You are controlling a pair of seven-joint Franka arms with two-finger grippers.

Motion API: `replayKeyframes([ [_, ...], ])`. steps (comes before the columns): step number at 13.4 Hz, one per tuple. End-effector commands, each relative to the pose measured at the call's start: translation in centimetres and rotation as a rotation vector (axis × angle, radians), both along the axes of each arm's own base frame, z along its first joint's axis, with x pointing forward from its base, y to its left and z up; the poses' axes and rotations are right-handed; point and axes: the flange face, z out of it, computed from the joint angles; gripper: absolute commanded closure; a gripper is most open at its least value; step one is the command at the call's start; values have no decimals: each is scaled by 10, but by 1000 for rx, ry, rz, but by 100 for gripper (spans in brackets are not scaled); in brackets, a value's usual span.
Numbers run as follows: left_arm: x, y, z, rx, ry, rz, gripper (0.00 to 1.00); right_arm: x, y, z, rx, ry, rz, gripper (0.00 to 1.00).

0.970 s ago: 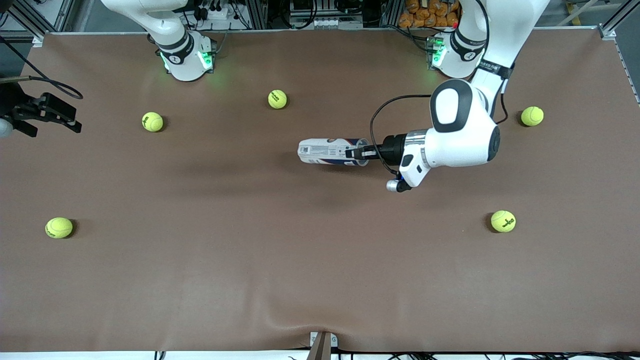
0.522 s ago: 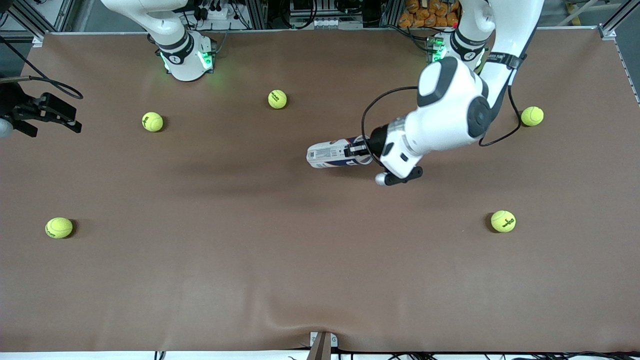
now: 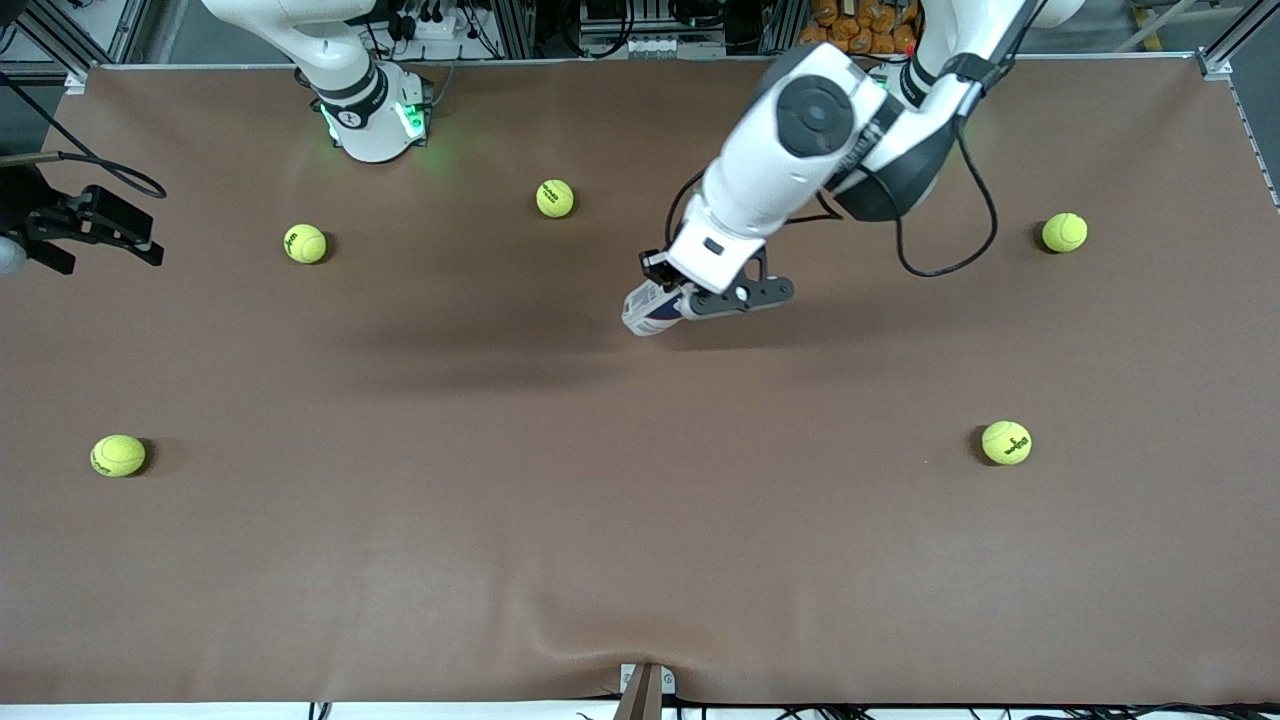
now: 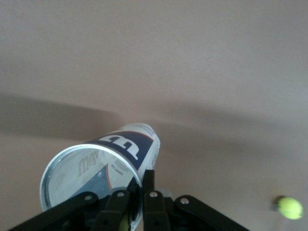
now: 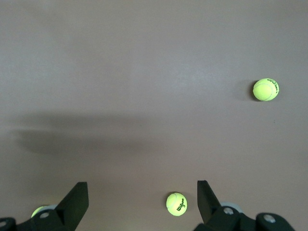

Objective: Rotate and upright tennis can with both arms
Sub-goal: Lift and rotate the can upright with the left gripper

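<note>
Brown matting covers the table [image 3: 560, 520], with tennis balls [image 3: 118, 455] scattered well apart. At the right arm's end, the right gripper [image 5: 142, 199] waits above the mat, fingers spread wide and holding nothing. Near the table's middle, the left gripper [image 3: 672, 300] is clamped on the rim of the tennis can [image 3: 645, 310], holding it steeply tilted, its lower end toward the mat.

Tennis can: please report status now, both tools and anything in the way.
Left tool shut on tennis can rim, can tilted. Right tool open, waiting at table's end. Nothing blocks.
</note>
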Motion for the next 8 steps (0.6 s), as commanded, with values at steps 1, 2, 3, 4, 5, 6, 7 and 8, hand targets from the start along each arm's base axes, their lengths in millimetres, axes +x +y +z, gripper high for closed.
replayKeyframes([
  [1, -3, -23, -7, 90, -22, -16, 100, 1, -1, 3, -2, -6, -1, 0],
  [2, -6, -31, -9, 114, -34, -20, 100, 0, -1, 4, -2, -8, -1, 0],
  [3, -10, -41, -14, 144, -28, -32, 100, 0, -1, 4, -2, -8, -1, 0],
  [4, -17, -53, -15, 179, -44, -45, 100, 1, 0, 4, 0, -11, 0, 0],
  [5, -19, -62, -23, 221, -58, -54, 100, 1, -1, 4, 0, -11, -1, 0],
  [6, -28, -75, -32, 269, -78, -77, 100, 1, 1, 4, -2, -11, 2, 0],
  [7, -31, -82, -36, 293, -98, -76, 100, 1, 1, 4, 0, -11, 2, 0],
  [8, -35, -88, -46, 314, -92, -81, 100, 1, 1, 5, -2, -14, 2, 0],
])
